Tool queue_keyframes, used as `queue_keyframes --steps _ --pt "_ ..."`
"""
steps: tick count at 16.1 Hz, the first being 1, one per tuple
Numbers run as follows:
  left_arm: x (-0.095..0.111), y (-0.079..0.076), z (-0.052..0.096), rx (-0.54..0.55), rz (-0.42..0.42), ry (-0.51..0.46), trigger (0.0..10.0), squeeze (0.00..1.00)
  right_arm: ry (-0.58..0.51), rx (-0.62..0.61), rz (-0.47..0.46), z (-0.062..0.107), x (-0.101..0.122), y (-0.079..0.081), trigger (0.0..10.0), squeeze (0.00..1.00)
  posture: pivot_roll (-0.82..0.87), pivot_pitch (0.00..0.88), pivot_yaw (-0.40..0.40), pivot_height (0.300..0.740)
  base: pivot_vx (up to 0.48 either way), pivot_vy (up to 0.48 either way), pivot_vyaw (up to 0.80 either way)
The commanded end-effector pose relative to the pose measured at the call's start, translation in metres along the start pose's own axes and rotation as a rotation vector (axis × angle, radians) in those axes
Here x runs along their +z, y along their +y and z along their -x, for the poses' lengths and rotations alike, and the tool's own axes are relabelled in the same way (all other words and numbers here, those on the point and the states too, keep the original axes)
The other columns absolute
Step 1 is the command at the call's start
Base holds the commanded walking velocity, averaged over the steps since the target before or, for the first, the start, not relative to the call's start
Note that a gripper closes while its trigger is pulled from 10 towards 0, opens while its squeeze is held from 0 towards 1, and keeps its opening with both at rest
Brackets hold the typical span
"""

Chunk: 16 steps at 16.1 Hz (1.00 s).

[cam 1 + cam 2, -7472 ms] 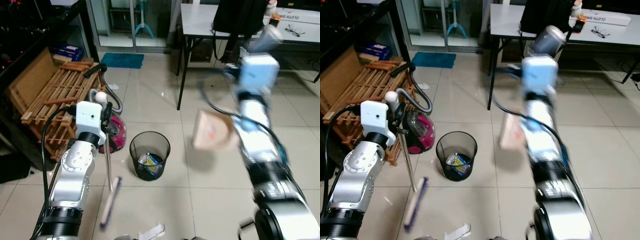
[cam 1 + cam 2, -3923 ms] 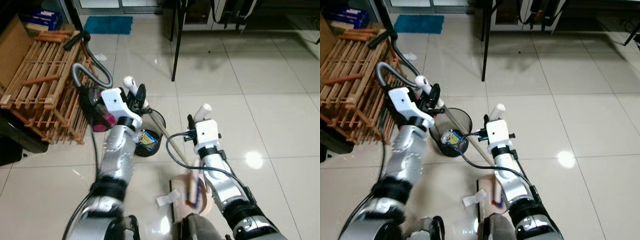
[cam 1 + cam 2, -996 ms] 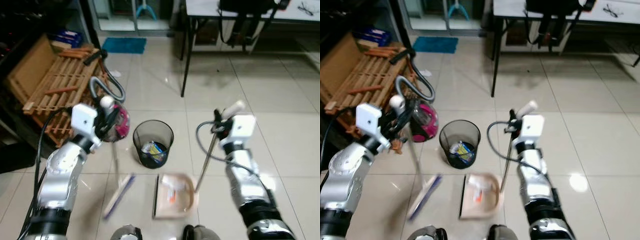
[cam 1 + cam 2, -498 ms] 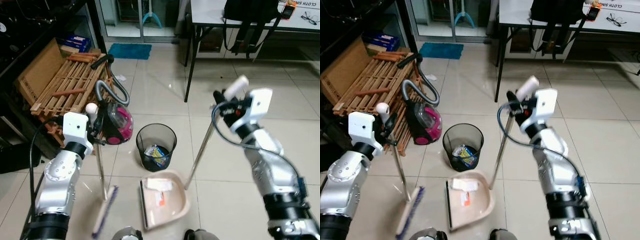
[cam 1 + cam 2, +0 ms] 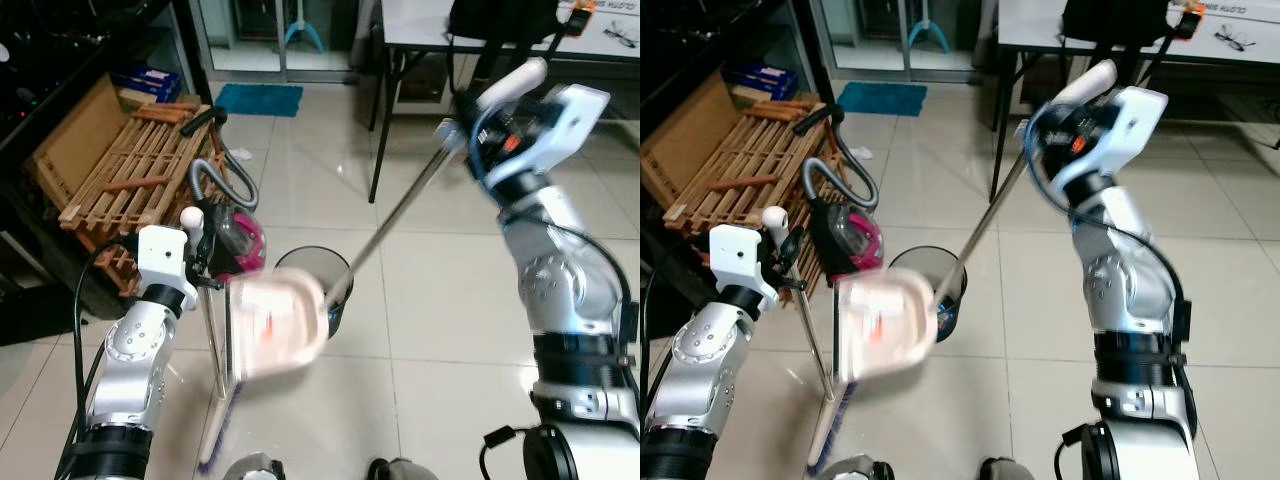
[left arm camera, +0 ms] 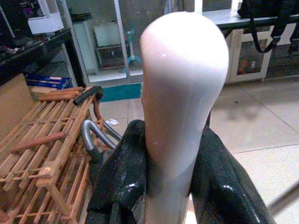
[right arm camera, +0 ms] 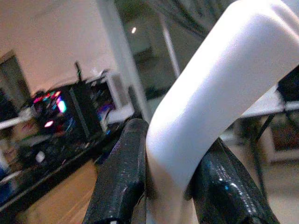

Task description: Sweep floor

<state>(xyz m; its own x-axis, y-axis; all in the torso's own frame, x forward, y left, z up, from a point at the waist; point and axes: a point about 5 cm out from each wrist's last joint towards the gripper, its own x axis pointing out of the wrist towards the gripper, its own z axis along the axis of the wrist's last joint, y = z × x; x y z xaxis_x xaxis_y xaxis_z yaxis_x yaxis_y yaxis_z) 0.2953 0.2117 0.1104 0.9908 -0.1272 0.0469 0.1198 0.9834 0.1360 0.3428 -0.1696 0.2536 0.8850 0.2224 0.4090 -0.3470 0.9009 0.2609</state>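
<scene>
Above the bin (image 5: 335, 290), your right hand (image 5: 478, 112) grips the dustpan (image 5: 275, 325) handle – the pan hangs blurred beside the rim; your left hand (image 5: 205, 262) clamps the broom (image 5: 213, 350) upright – next, tip the pan in

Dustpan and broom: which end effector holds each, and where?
Right end effector holds the dustpan by its white handle tip; left end effector holds the broom by its white handle top.
</scene>
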Motion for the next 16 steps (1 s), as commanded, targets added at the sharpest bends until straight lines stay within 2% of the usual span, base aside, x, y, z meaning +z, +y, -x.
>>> queue_keyframes --steps 1,3,5,6,9,10,12,16 --pt "0.008 -0.001 -0.002 0.002 -0.014 -0.040 10.0 0.00 -0.091 -0.024 0.020 -0.006 0.017 0.000 10.0 0.00 -0.03 0.000 0.031 0.740 0.000 0.000 0.00" --pt "0.009 -0.002 -0.002 0.004 -0.014 -0.044 10.0 0.00 -0.169 -0.056 0.032 -0.012 0.028 0.001 10.0 0.00 -0.03 0.000 0.029 0.740 0.000 0.000 0.00" --pt "0.010 -0.002 -0.002 0.003 -0.016 -0.045 10.0 0.00 -0.223 -0.071 0.084 -0.016 0.034 0.002 10.0 0.00 -0.02 0.000 0.027 0.740 0.000 0.000 0.00" --pt "0.009 -0.001 -0.001 0.006 -0.017 -0.045 10.0 0.00 -0.272 -0.066 0.160 -0.021 0.034 0.009 10.0 0.00 -0.02 0.000 0.026 0.740 0.000 0.000 0.00" --pt "0.009 -0.002 -0.001 0.006 -0.018 -0.046 10.0 0.00 -0.292 -0.013 0.290 -0.025 0.023 0.022 10.0 0.00 -0.02 0.000 0.023 0.740 0.000 0.000 0.00" --pt "0.010 -0.003 -0.001 0.005 -0.019 -0.047 10.0 0.00 -0.297 -0.006 0.300 -0.026 0.020 0.026 10.0 0.00 -0.01 0.000 0.022 0.740 0.000 0.000 0.00" --pt "0.009 -0.006 0.000 0.002 -0.021 -0.050 10.0 0.00 -0.320 0.060 0.350 -0.026 0.005 0.042 10.0 0.00 -0.01 0.000 0.017 0.740 0.000 0.000 0.00" --pt "0.009 -0.006 0.000 -0.001 -0.035 -0.054 10.0 0.00 -0.346 0.237 0.476 -0.010 -0.021 0.075 10.0 0.00 -0.01 0.000 0.016 0.740 0.000 0.000 0.00"
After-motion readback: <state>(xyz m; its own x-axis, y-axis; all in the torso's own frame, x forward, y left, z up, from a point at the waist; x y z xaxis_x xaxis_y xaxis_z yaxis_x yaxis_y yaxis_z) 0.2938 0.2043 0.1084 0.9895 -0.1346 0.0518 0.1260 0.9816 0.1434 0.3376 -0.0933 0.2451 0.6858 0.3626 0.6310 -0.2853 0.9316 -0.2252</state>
